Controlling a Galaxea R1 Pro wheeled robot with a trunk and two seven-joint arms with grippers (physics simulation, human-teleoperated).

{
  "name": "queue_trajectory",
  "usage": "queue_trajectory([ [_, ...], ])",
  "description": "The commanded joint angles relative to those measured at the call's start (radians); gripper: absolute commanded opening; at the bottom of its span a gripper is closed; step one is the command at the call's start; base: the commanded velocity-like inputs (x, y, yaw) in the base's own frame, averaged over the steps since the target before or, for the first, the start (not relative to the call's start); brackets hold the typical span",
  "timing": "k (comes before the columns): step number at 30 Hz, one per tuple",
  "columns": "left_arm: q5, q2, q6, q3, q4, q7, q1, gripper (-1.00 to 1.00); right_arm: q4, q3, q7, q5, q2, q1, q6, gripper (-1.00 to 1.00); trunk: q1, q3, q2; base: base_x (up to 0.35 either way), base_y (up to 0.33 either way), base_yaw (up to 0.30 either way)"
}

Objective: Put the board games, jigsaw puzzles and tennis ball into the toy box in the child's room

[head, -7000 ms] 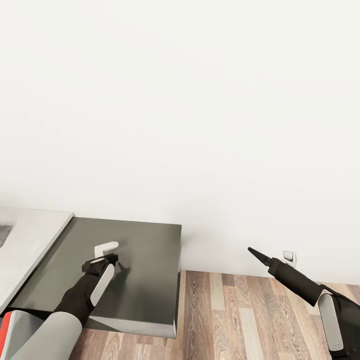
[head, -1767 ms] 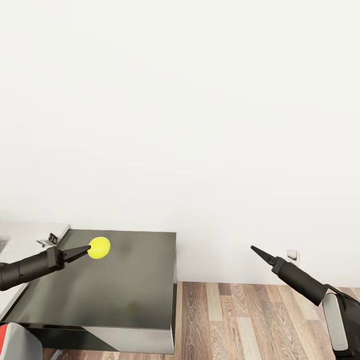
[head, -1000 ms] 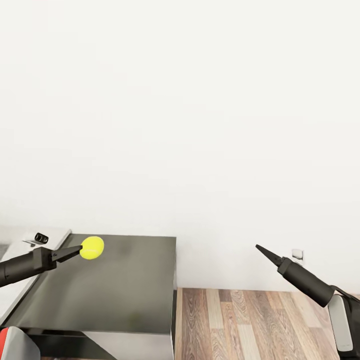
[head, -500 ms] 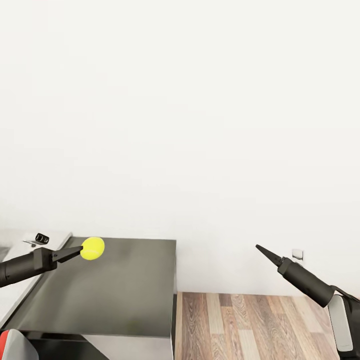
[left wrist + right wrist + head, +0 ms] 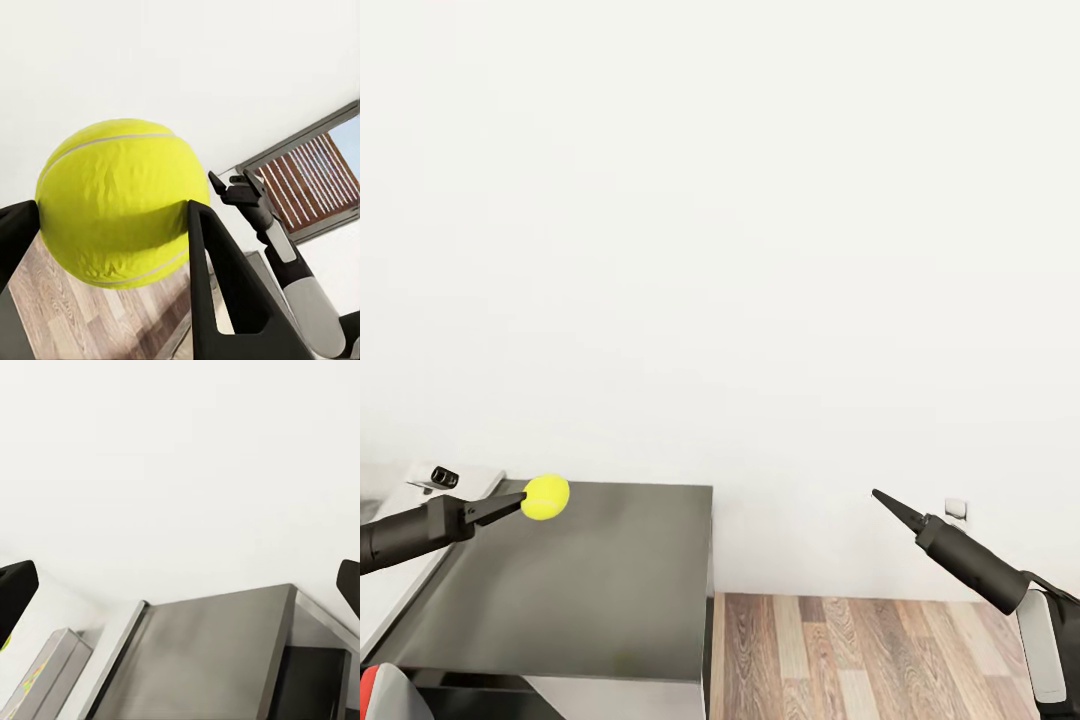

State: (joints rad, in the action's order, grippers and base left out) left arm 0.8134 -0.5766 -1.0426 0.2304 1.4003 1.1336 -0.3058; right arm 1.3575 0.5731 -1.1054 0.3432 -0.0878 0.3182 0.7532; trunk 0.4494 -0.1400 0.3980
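While raised, left gripper (image 5: 520,503) pinches tennis ball (image 5: 546,497), seemingly over cabinet (image 5: 590,590).

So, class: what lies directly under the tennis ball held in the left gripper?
The tennis ball hangs in the left gripper above the dark-grey cabinet top. Nothing rests on the cabinet beneath the ball, and a faint shadow shows near its front edge.

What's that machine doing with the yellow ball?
The robot's left pincer is shut on the tennis ball, holding it in the air above the dark cabinet beside the white table. The right pincer holds nothing and hangs over the wood floor. Only part of the toy box is in sight.
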Motion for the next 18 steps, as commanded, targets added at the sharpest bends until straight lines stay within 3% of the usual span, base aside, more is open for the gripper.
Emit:
queue_trajectory([
  [1, 0.000, -0.001, -0.005, 0.000, 0.000, 0.003, -0.001, -1.00, 0.000, 0.001, -0.001, 0.003, 0.000, 0.001, 0.006, 1.00, 0.001, 0.000, 0.002, 0.000, 0.000, 0.044],
  [18, 0.000, -0.001, -0.005, 0.001, 0.000, 0.003, -0.001, -1.00, -0.001, 0.002, 0.002, 0.003, 0.000, 0.001, 0.007, 1.00, 0.001, 0.026, 0.002, 0.000, 0.000, 0.079],
])
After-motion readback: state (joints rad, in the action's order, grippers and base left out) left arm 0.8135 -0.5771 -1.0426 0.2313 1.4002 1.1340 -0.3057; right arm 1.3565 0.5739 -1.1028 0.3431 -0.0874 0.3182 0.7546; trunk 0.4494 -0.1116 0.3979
